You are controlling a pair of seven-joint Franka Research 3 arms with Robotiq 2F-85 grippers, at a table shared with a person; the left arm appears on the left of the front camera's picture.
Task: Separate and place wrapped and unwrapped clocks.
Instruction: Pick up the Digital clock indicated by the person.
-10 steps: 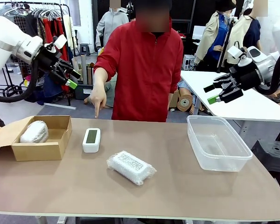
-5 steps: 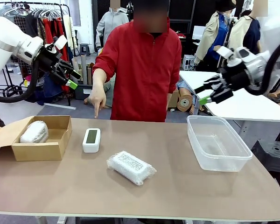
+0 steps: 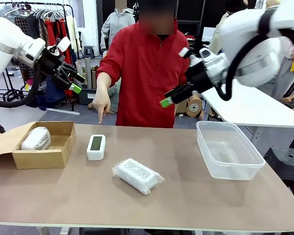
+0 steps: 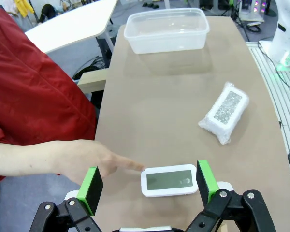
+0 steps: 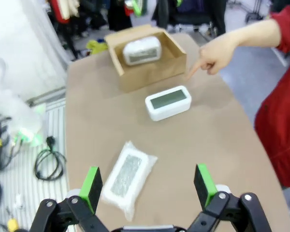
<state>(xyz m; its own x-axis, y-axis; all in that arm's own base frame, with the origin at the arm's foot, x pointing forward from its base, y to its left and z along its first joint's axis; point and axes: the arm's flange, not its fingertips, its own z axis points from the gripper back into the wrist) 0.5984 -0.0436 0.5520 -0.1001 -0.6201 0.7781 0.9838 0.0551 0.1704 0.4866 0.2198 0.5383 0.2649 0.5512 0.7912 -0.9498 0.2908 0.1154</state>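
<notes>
The right gripper [image 3: 170,98] hangs spread wide, empty. Just below it lies a wrapped clock [image 5: 127,176], beyond that the bare clock [image 5: 168,102] by a person's pointing hand [image 5: 217,58], farthest the second wrapped clock [image 5: 141,50] in a cardboard box [image 5: 154,75]. The left gripper [image 3: 74,83] gapes too, facing the bare clock.

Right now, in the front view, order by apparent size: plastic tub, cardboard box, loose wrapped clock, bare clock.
1. The plastic tub and the cardboard box look alike, so they are left unranked.
2. The loose wrapped clock.
3. The bare clock.
</notes>
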